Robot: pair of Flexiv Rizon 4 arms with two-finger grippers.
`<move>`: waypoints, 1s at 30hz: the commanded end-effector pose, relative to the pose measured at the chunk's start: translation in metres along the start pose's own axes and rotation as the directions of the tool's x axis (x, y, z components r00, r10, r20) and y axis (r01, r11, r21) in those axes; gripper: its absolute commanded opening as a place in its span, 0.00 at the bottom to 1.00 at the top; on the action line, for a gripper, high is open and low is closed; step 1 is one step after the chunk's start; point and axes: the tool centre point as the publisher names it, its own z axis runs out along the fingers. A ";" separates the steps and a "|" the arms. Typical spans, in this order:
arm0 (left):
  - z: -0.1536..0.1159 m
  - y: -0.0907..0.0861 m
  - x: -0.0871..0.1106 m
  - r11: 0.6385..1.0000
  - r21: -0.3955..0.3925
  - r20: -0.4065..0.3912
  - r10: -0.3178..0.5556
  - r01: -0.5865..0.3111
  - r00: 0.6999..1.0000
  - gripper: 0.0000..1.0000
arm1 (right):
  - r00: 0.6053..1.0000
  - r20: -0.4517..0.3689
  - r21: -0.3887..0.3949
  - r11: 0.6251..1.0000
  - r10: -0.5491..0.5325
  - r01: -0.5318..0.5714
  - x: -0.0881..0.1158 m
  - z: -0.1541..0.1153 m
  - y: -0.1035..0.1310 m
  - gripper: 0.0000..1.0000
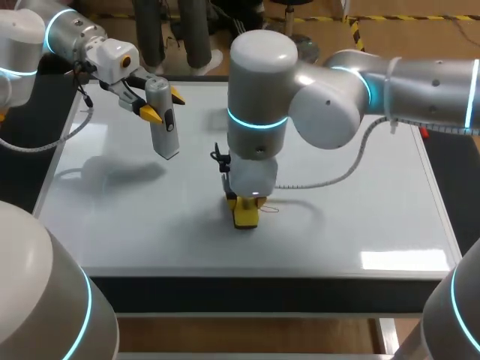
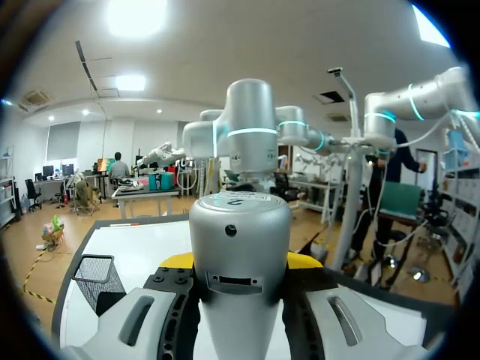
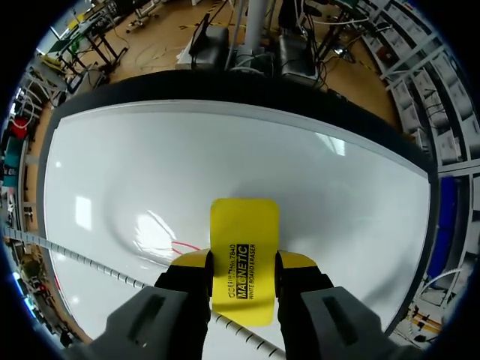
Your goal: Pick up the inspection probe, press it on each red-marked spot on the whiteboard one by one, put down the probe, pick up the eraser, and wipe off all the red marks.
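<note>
Probe (image 1: 163, 120) first: it's looking like a chunky silver-grey cylinder with a rounded cap. From the left wrist view the probe (image 2: 240, 255) is showing a small dark hole and a little slot in its side. The left end effector (image 1: 164, 105) is clamping it from both sides, with the yellow tips hugging the body just under the cap, and the same grip is showing close up (image 2: 240, 262). It's hanging nearly upright over the far-left part of the whiteboard (image 1: 360, 195), and its shadow is falling on the board a bit apart from it.

The right end effector (image 1: 245, 206) is pointing straight down near the middle of the board and gripping the eraser (image 1: 245, 215), a flat bright-yellow block. In the right wrist view the eraser (image 3: 244, 259) is sticking out ahead of the end effector (image 3: 241, 274), pinched between the two fingers. Its far end is looking like it's down on the board, though I can't swear to it.

A thin red mark (image 3: 184, 247) is sitting just beside the eraser, and it's barely showing from above (image 1: 270, 209). The board (image 3: 150, 165) is glossy white, catching ceiling-light glare, and lying on a dark tabletop (image 1: 22, 165). The eraser is carrying black print on its face.
</note>
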 end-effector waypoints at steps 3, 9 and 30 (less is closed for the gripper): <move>-0.001 -0.001 -0.001 1.000 0.000 -0.004 -0.001 0.001 1.000 0.00 | 1.000 0.001 -0.006 1.000 0.016 -0.016 0.011 0.003 -0.005 0.00; -0.001 -0.001 -0.001 1.000 0.000 -0.004 -0.001 0.001 1.000 0.00 | 0.999 -0.006 -0.020 0.999 0.038 -0.038 0.028 0.009 -0.007 0.00; -0.001 -0.001 -0.001 1.000 0.000 -0.004 -0.001 0.001 1.000 0.00 | 0.982 -0.059 -0.036 0.983 0.179 -0.181 0.102 0.018 0.001 0.00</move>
